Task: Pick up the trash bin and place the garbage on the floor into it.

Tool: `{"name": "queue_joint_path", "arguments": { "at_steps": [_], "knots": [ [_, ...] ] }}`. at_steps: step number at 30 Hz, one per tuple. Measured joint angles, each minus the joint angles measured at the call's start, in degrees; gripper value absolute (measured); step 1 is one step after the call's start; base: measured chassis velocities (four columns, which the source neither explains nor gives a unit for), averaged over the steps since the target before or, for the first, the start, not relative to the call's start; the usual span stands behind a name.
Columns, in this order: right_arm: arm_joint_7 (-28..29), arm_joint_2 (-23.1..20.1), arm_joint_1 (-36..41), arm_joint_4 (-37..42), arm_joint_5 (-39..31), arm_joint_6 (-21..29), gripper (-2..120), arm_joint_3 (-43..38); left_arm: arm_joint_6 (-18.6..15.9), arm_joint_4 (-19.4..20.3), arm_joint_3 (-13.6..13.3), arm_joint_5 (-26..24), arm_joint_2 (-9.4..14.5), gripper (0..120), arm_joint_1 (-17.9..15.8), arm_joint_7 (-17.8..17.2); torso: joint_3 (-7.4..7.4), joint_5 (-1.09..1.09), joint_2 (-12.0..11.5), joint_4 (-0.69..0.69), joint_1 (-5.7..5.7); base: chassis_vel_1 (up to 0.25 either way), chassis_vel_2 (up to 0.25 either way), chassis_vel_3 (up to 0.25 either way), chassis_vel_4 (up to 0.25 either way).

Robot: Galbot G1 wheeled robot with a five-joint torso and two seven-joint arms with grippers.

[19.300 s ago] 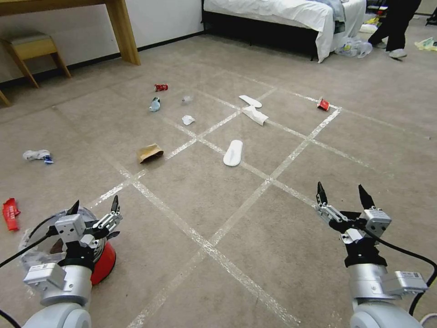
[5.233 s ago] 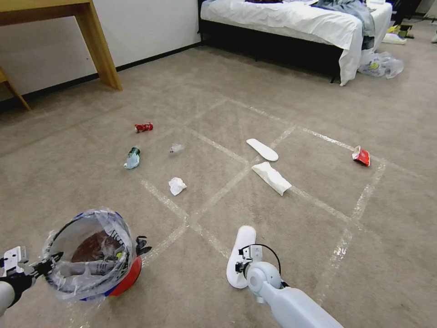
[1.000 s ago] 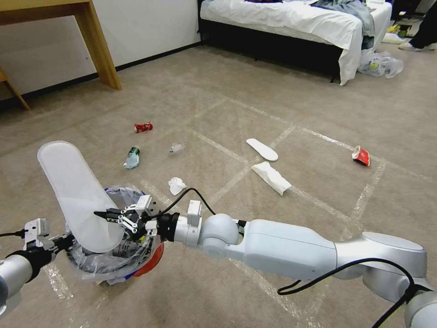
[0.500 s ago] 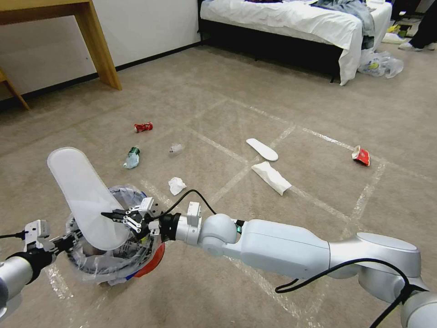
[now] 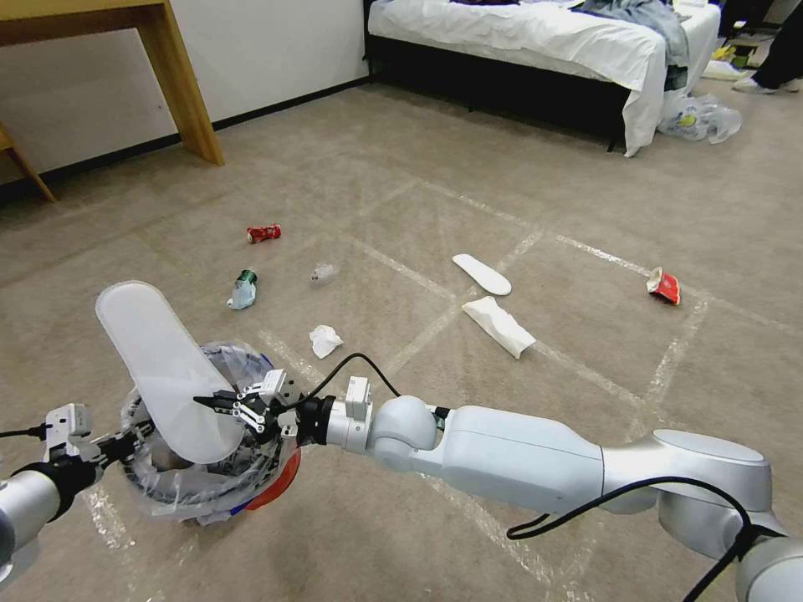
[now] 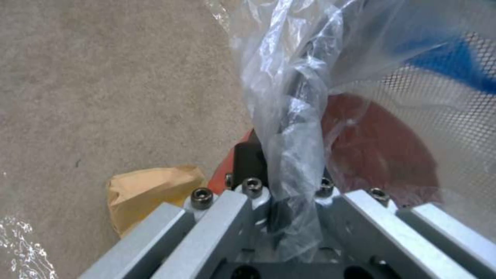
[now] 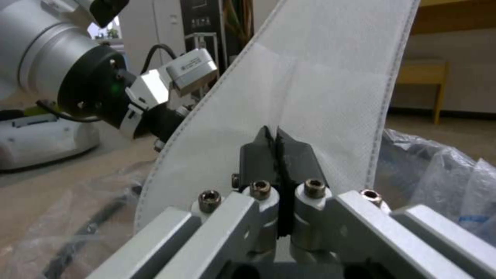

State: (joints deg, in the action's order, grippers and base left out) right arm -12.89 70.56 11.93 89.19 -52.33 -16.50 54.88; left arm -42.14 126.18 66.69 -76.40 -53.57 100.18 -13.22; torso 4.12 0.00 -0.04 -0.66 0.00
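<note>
Gripping the rim at 9 o'clock, the left claw (image 5: 117, 443) is clamped on the trash bin (image 5: 280, 478), a small red tub lined with crinkled clear plastic, held low in the head view's lower left. The right claw (image 5: 219, 405) is pinched on one white slipper (image 5: 159, 368), its lower end inside the bin's mouth. On the floor (image 5: 519, 209) lie a second slipper (image 5: 482, 274), one paper wrapper (image 5: 499, 326), one tissue (image 5: 324, 340), one bluish bottle (image 5: 242, 291) and two red scraps.
</note>
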Motion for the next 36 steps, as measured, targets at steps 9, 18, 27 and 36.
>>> {"name": "queue_joint_path", "arguments": {
  "at_steps": [9,18,27,36],
  "knots": [
    [0.0,0.06,-0.17,-0.17,0.2,-0.01,0,0.36,0.0,-0.36,-0.17,0.06,0.03,1,-0.25,0.0,0.0,0.0,0.0,0.0,0.0,0.0,0.0,0.0,0.0],
    [0.11,0.1,-0.47,-0.54,0.78,0.05,2,0.6,0.0,-0.44,-0.26,0.06,0.05,1,-0.44,0.0,0.0,0.0,0.0,0.0,0.0,0.0,0.0,0.0,0.0],
    [0.41,-0.42,-0.67,0.27,0.84,0.33,31,0.5,0.01,-0.89,-0.3,0.06,0.0,1,-0.64,-0.01,0.0,0.0,0.0,0.0,0.0,0.0,0.0,0.0,0.0],
    [0.57,-1.16,-1.0,1.39,0.81,0.48,64,0.08,0.01,-0.89,-0.33,0.07,0.06,1,-0.8,-0.15,0.0,0.0,0.0,0.0,0.0,0.0,0.0,0.0,0.0]
  ]
}}
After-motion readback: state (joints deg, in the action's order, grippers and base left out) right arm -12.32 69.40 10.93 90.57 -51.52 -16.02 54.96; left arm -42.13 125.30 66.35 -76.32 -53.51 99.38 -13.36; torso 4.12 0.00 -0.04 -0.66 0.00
